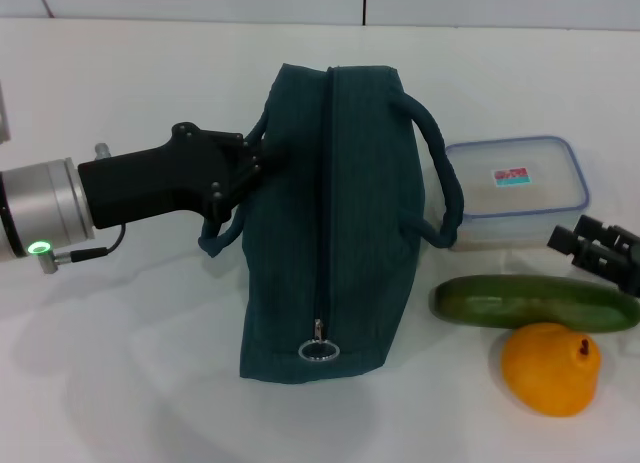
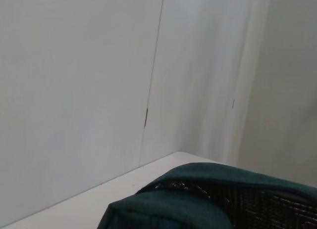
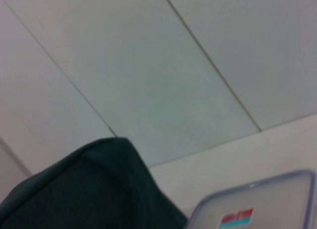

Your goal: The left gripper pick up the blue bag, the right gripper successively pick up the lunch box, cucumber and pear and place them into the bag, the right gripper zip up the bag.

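The blue bag (image 1: 350, 243) stands in the middle of the table with its zipper closed and the ring pull (image 1: 318, 351) at the near end. My left gripper (image 1: 258, 161) reaches in from the left and is shut on the bag's left side. In the left wrist view the bag's fabric (image 2: 213, 199) fills the lower edge. The lunch box (image 1: 520, 188) lies right of the bag. The cucumber (image 1: 535, 303) is in front of it, and the pear (image 1: 552, 368) is nearest me. My right gripper (image 1: 578, 235) is open at the right edge, just above the cucumber and beside the lunch box.
The white table (image 1: 120, 363) runs back to a pale wall (image 1: 200, 3). The right wrist view shows the bag's end (image 3: 94, 189) and a corner of the lunch box lid (image 3: 257, 204).
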Robot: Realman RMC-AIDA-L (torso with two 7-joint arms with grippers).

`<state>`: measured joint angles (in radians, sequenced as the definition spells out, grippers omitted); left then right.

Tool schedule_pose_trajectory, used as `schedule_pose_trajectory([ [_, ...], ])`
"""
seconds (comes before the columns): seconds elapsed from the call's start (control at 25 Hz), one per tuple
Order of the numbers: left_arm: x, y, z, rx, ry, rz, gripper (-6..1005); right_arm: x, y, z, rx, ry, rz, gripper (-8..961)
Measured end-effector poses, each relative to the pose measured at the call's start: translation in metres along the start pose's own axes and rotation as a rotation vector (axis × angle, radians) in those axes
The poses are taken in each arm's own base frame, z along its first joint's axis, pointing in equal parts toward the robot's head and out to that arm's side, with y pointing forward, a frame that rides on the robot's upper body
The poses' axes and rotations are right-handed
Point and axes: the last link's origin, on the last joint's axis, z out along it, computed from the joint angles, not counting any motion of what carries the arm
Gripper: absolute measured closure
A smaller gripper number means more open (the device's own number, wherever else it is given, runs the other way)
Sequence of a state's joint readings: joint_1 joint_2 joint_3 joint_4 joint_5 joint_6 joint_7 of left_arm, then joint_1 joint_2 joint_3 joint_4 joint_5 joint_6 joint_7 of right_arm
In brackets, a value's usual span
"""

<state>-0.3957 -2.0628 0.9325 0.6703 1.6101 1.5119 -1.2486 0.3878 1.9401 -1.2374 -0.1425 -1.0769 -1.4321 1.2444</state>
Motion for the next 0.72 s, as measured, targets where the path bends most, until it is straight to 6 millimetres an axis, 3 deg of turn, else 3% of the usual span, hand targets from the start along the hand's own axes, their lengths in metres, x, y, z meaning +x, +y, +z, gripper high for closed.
schedule_pose_trajectory([
  [0.36,0.0,-0.004,0.001,0.027,0.005,-0.001,957,-0.018,-0.012,-0.006,0.081,-0.123,0.002,113],
  [0.72,0.001,-0.002,0.007,0.027,0.016,0.019,958,-0.006,-0.021,-0.014,0.195,-0.233,0.208,113],
])
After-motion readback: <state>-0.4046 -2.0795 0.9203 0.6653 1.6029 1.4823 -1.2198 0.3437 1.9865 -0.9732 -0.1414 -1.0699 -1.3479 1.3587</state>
